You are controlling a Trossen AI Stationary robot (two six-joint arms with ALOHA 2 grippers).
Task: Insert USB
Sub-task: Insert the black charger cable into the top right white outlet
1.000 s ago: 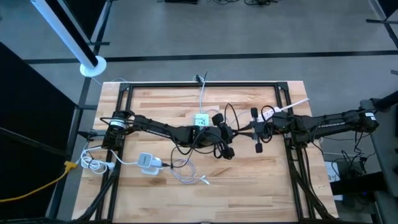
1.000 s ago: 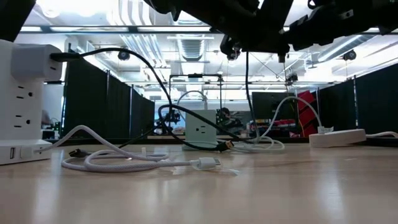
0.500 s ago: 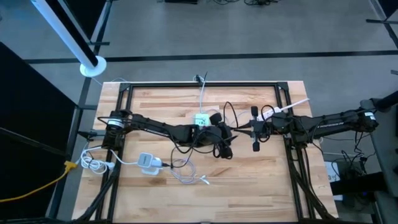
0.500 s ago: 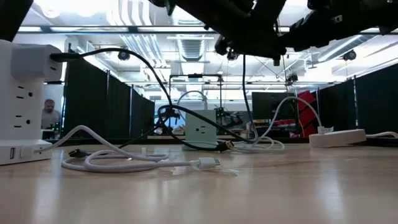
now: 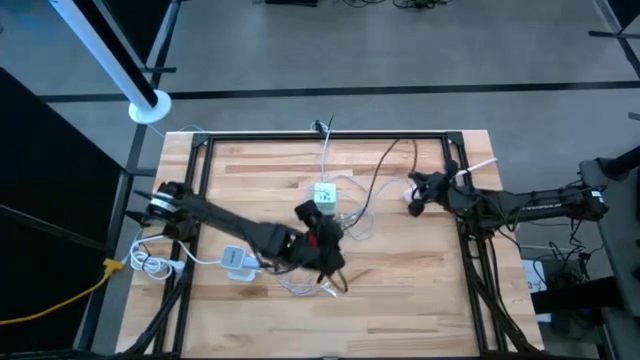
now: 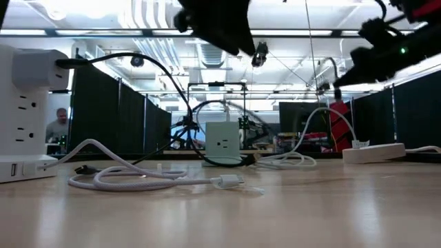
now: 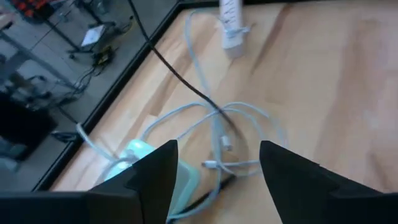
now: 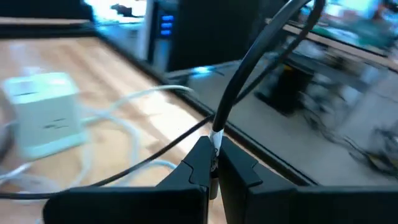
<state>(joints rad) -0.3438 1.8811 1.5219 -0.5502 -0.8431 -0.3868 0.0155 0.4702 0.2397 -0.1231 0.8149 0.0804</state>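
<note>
Black cable pinched in the right gripper (image 8: 212,163) near the bench's (image 5: 420,290) far right.
Its fingers (image 8: 239,171) were pressed together on the black cable (image 8: 249,68). The left gripper (image 7: 214,165) hovered with fingers spread over the white cables (image 7: 214,134), beside the pale green charger (image 7: 134,158).

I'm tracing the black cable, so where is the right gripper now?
In the high view the right gripper is over the table's right rear part, right of the small charger cube, shut on the black cable.
</note>
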